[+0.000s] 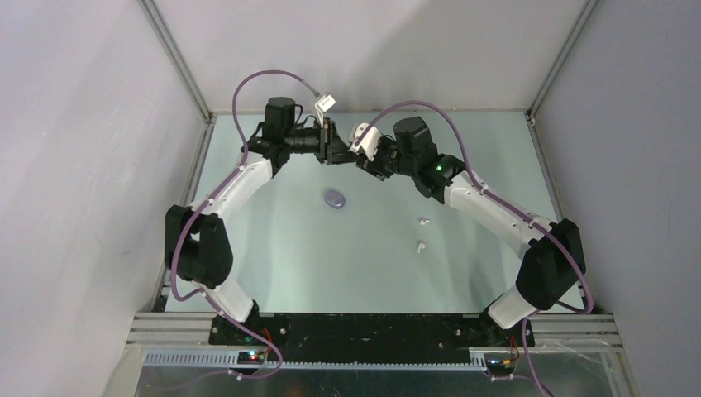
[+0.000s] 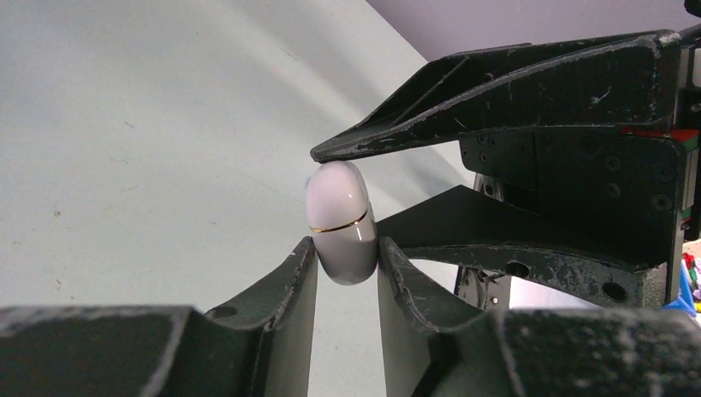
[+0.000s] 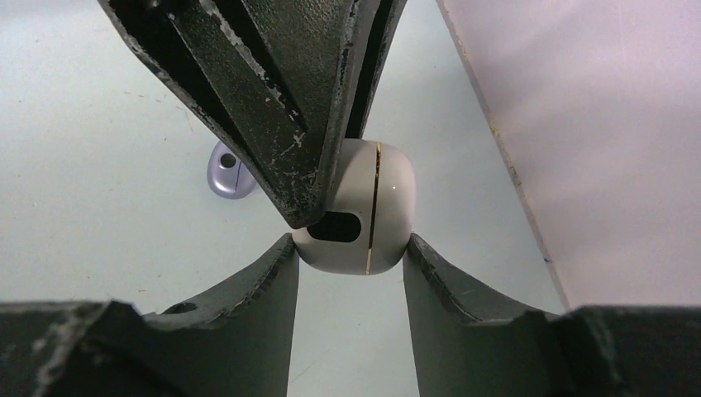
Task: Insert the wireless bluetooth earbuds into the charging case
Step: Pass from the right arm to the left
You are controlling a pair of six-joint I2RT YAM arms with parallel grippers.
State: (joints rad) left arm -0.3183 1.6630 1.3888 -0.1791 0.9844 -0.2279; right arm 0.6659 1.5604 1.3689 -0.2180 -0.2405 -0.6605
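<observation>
A white charging case (image 2: 339,207) with a gold seam is held above the table at the back centre. My left gripper (image 2: 345,248) is closing on its lower end, one finger at each side. My right gripper (image 3: 351,244) is shut on the same white case (image 3: 388,207) from the opposite side. One of its fingers (image 2: 496,124) rests on top of the case in the left wrist view. In the top view the left gripper (image 1: 331,145) and right gripper (image 1: 361,157) meet tip to tip, hiding the case. Two white earbuds (image 1: 424,222) (image 1: 421,246) lie on the table right of centre.
A purple case (image 1: 335,198) lies on the table just in front of the grippers, also in the right wrist view (image 3: 230,169). The enclosure's back wall (image 1: 372,50) stands close behind both wrists.
</observation>
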